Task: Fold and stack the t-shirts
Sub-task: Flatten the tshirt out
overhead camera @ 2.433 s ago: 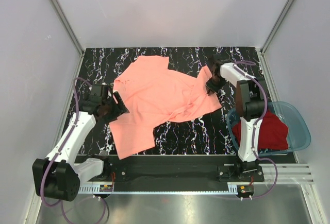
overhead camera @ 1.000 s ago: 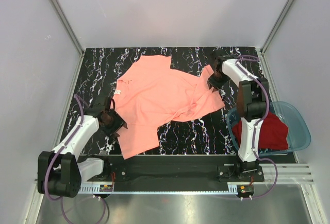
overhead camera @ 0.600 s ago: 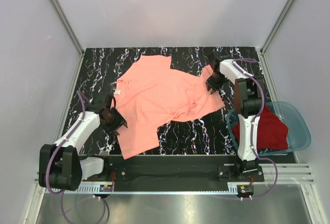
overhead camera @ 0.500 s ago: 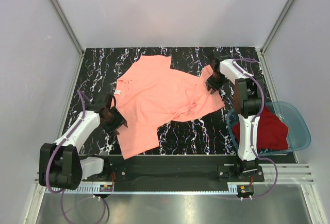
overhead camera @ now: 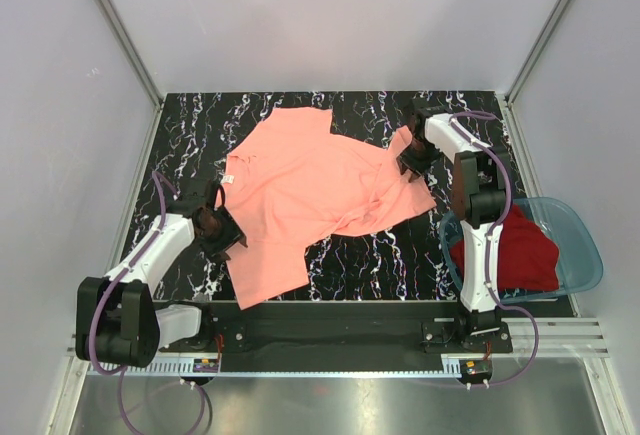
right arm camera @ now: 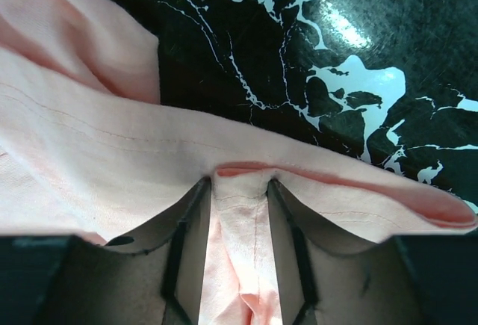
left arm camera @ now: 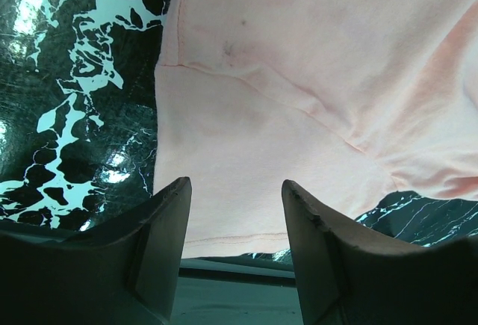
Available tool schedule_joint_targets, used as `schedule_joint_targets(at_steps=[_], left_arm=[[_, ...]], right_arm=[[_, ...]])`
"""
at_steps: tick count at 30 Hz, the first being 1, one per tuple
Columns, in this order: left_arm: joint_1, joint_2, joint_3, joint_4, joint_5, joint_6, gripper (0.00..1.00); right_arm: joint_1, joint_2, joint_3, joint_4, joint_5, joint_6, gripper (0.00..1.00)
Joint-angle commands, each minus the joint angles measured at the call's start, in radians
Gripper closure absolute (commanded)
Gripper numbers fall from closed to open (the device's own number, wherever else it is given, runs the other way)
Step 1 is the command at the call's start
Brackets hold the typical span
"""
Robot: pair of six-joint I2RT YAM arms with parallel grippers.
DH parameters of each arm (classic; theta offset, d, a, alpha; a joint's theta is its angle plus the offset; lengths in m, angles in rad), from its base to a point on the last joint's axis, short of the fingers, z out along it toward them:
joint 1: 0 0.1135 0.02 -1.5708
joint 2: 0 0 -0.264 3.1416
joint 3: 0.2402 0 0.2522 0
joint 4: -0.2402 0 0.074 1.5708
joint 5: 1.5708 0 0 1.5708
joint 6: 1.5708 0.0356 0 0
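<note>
The black marbled worktop (overhead camera: pixel 190 130) carries the salmon-pink t-shirt (overhead camera: pixel 310 185), which lies rumpled across its middle. At the worktop's near right edge, a translucent blue basin (overhead camera: pixel 588 255) holds the dark red t-shirt (overhead camera: pixel 520 255). The right claw (right arm camera: pixel 240 187) is closing on a raised fold at the salmon-pink t-shirt's far right edge. The left claw (left arm camera: pixel 235 190) has its fingers apart over the shirt's left hem, with flat cloth showing between them.

The desk (overhead camera: pixel 200 125) is black with white marble veining. The salmon-pink t-shirt (overhead camera: pixel 300 185) lies rumpled and partly spread across its middle, reaching from 12 o'clock down toward 7 o'clock. A translucent blue basin (overhead camera: pixel 586 255) sits at the 4 o'clock edge.
</note>
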Motion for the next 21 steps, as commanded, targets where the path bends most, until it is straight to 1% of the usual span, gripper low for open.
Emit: schedule_joint_targets(at_steps=[1,2,5,6,12,16,17,21], left_arm=[[-0.001,0.0,0.031,0.006,-0.006,0.032,0.43],[-0.001,0.0,0.031,0.005,-0.007,0.033,0.43],[-0.001,-0.006,0.031,0.0,-0.012,0.044,0.43],[-0.001,-0.008,0.032,0.0,-0.015,0.047,0.43],[-0.001,-0.008,0.026,0.005,-0.007,0.053,0.43],[-0.001,-0.016,0.018,0.011,0.003,0.049,0.43],[-0.001,-0.019,0.017,0.011,0.005,0.049,0.43],[-0.001,-0.031,0.015,0.008,0.003,0.049,0.43]], right_arm=[[-0.002,0.035,0.002,0.018,0.023,0.006,0.57],[-0.002,0.037,0.006,0.013,0.018,0.009,0.64],[-0.002,0.031,0.006,-0.001,0.023,0.011,0.74],[-0.002,0.02,0.006,-0.008,0.029,0.011,0.75],[-0.002,-0.049,-0.02,-0.022,0.07,-0.017,0.75],[-0.002,-0.104,-0.064,-0.016,0.062,-0.023,0.98],[-0.002,-0.11,-0.067,-0.021,0.059,-0.026,1.0],[-0.002,-0.15,-0.102,-0.027,0.056,-0.025,1.0]])
